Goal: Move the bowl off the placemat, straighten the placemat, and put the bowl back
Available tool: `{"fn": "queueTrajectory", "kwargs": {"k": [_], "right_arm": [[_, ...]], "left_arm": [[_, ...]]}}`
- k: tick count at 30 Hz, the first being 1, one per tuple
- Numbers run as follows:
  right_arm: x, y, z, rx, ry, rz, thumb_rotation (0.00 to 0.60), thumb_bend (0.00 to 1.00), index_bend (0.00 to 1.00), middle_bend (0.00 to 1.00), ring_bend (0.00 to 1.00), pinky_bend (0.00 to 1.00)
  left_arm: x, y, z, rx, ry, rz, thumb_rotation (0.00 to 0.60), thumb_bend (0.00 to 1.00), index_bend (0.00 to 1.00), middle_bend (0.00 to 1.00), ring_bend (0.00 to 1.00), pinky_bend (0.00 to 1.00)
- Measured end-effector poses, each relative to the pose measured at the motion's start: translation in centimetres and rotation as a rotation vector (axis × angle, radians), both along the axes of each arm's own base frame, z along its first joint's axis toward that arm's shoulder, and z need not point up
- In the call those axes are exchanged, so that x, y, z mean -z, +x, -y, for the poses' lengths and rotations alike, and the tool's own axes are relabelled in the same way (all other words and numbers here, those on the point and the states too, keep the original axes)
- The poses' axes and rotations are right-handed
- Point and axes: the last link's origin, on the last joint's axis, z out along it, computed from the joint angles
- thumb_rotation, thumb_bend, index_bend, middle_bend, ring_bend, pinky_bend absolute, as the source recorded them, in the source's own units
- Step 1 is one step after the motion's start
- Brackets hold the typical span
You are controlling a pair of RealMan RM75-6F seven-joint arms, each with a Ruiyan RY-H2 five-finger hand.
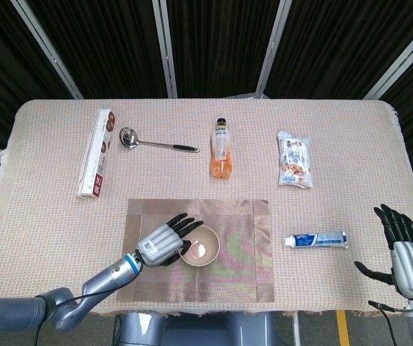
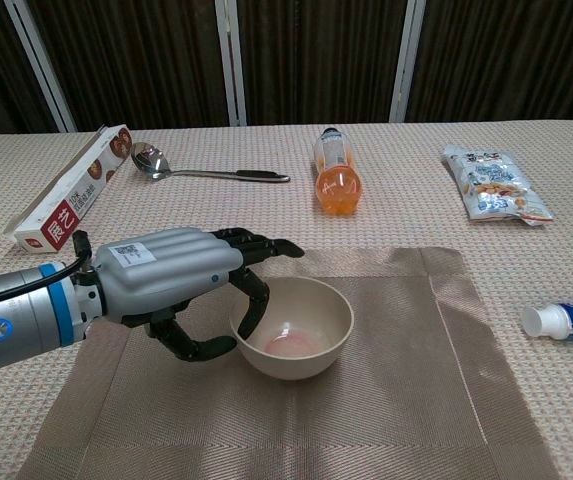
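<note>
The bowl is sitting on the placemat, a little left of its middle. The left hand is letting go of its near-left rim, one finger inside. Releasing should be slow and straight, so the bowl is not tipping. The right hand is waiting with fingers apart, holding nothing, beside the desk.

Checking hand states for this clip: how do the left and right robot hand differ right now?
The left robot hand is over the placemat, fingers hooked over the rim of the bowl, which looks set down on the mat; the right robot hand holds nothing, fingers spread. The left reaches in over the table; the right sits by its near right corner, past the toothpaste tube. Both have silver backs and black fingers.
</note>
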Motion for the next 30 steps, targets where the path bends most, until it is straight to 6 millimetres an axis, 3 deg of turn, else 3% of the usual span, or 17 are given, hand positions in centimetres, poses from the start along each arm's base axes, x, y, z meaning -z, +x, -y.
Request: {"fn": "queueTrajectory", "kwargs": {"k": [7,16,24,30], "right_arm": [[-0.1,0.1,0.0,-0.002,-0.004,0.002,0.6,0.0,0.0,0.0,0.0,0.0],[-0.3,-0.2,0.1,0.005,-0.022,-0.024,0.6,0.0,0.0,0.0,0.0,0.0],[-0.1,-0.4,0.2,-0.01,-0.018,-0.048,0.6,0.0,0.0,0.0,0.0,0.0],[-0.2,-0.4,0.3,-0.015,-0.024,-0.069,0.6,0.0,0.0,0.0,0.0,0.0]], "left_arm": [[-1.1,0.2,0.1,-0.018,-0.002,0.048,0.6,0.0,0.0,0.0,0.0,0.0],[-7.2,-2.1,-0.7,-0.096,0.207,0.153,0.6,0.0,0.0,0.0,0.0,0.0],[-16.7,-9.6,1.3,-0.352,0.577,0.153,0.6,0.0,0.0,0.0,0.0,0.0],[-21.2,-14.0,3.7,-0.549,0.706,0.097,0.6,0.0,0.0,0.0,0.0,0.0]]}}
